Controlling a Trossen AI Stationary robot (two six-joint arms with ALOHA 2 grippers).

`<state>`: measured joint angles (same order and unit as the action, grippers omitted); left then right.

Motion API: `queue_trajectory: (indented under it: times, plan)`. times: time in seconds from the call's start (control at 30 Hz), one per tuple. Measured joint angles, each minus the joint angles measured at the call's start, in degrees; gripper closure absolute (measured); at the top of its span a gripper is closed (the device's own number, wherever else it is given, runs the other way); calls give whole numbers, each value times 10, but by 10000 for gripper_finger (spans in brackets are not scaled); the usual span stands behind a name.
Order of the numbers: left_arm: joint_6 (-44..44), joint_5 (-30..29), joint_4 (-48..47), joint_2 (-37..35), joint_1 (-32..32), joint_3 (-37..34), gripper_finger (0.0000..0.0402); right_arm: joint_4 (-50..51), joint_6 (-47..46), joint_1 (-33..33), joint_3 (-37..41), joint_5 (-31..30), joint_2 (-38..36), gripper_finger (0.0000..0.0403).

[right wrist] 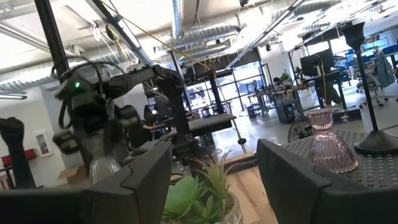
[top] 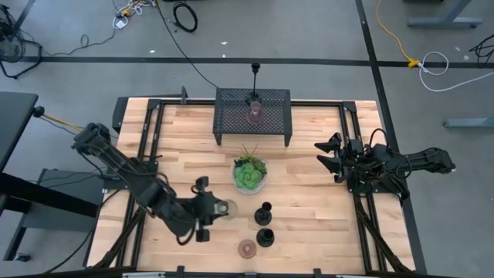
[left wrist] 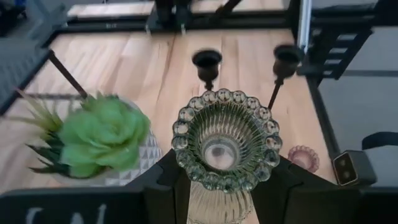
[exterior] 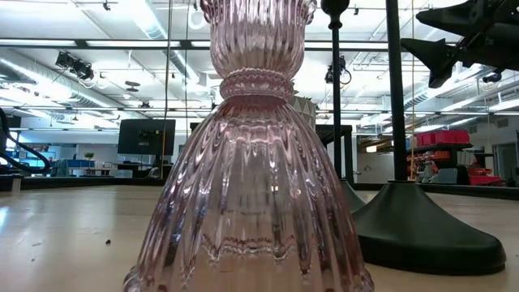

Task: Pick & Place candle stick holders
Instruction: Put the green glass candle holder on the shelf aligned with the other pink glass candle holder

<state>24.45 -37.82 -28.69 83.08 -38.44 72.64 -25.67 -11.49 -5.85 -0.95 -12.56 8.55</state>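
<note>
My left gripper is shut on a greenish glass cup with a beaded rim, near the table's middle front. Two black candlesticks stand on their round bases just right of it. A pink glass cup stands near the front edge and fills the low view. Another pink cup and a third black candlestick stand on the black mesh rack. My right gripper is open and empty, raised at the table's right. My left gripper pinches the greenish cup's ribbed lower body, below the beaded rim, between its two fingers. The fingers slant down from the table's left. The cup is upright, mouth up. Its foot is off the table.
A green leafy plant in a white bowl stands between the rack and the candlesticks, close to my left gripper. Bare wood lies left of the rack and at the table's right front.
</note>
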Motion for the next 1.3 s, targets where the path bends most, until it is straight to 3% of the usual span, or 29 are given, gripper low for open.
queue_trajectory:
  times: [0.6,1.0,1.3]
  plan:
    - [-47,-40,-23,-155,26,0,275,0,0,0,0,0,0,167]
    - [-72,-70,-42,-166,114,1,275,0,0,0,0,0,0,167]
    - [-93,-17,-43,-166,201,1,275,0,0,0,0,0,0,167]
